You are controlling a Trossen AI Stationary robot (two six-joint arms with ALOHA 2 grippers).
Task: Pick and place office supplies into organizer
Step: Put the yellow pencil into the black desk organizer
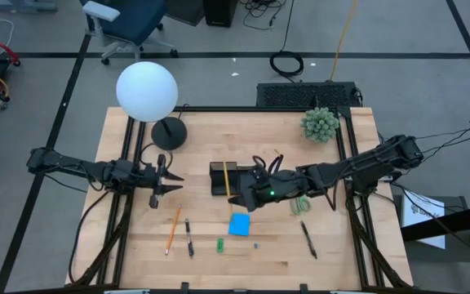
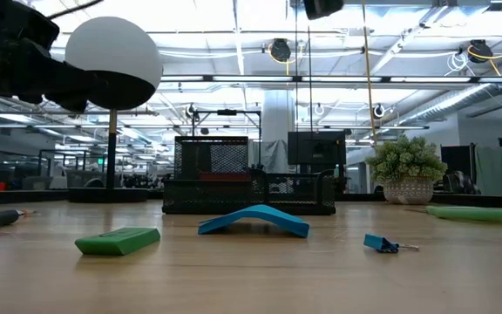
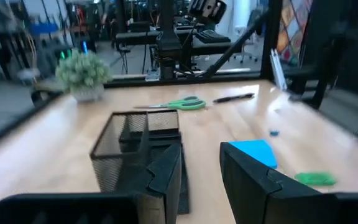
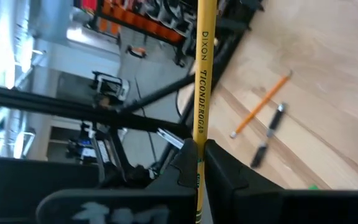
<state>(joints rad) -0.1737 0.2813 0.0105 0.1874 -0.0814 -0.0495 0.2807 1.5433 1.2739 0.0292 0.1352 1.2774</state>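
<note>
My right gripper (image 1: 247, 193) hangs over the black mesh organizer (image 1: 223, 178), shut on a yellow pencil (image 4: 202, 74). Far off at the table's left, my left gripper (image 1: 166, 180) is level and open with nothing between its fingers (image 3: 253, 180). On the wood lie a blue note pad (image 1: 239, 224), an orange pencil (image 1: 173, 229), a black pen (image 1: 188, 238), a small green piece (image 1: 219, 243), another black pen (image 1: 308, 239) and green-handled scissors (image 1: 300, 204). My right gripper pinches the yellow pencil's shaft (image 4: 199, 155) between its two fingers (image 4: 222, 168). The fingers lie across the pencil, which sticks out well past them on one side and a little on the other. The pencil is lifted clear of the table.
A lamp with a white globe (image 1: 146, 90) and round black base (image 1: 169, 132) stands at the far left. A potted green plant (image 1: 320, 124) sits at the far right. A tiny blue clip (image 1: 256, 243) lies near the front edge.
</note>
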